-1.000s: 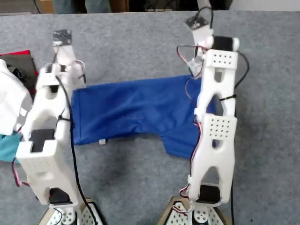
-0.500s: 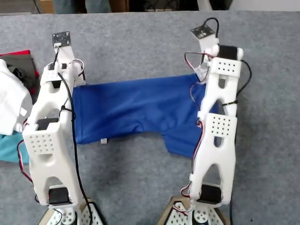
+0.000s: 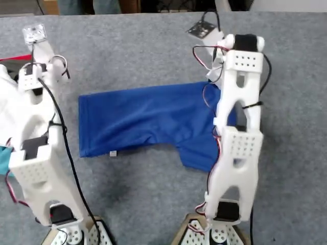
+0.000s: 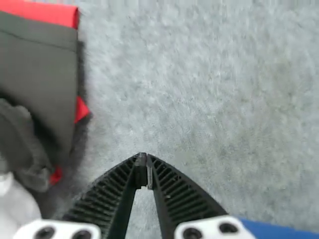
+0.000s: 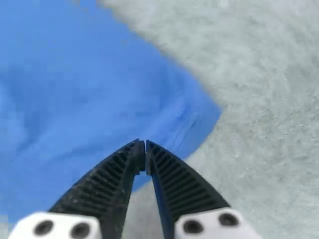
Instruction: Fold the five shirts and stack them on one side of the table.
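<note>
Both sets of jaws are closed with nothing between them, as I read it from the wrist cameras.

High view: the blue shirt [image 3: 138,120] lies flat in the middle of the table [image 3: 127,46]. It forms a wide band running side to side, with one sleeve sticking out toward the arm bases at its right end. My right arm [image 3: 237,127] stretches over that right end and hides part of it. My left arm [image 3: 36,153] stands off the shirt's left edge, apart from it, and reaches over a white shirt [image 3: 10,112] bunched at the table's left edge. A strip of red cloth [image 3: 13,57] shows just beyond the white shirt, and a bit of teal cloth [image 3: 4,158] pokes out on its near side.

Left wrist view: the left gripper [image 4: 144,167] has its fingertips pressed together over bare grey table, holding nothing. Off to one side lie the red cloth and, on top of it, a dark cloth [image 4: 35,74] that is partly rumpled. A corner of the blue shirt shows beside the gripper's body.

Right wrist view: the right gripper [image 5: 144,152] is likewise pinched tight and empty. Its tips hang over the blue shirt's edge, close to a rounded corner where the fabric meets the grey table. I cannot tell whether the tips touch the fabric or hover just above it.
</note>
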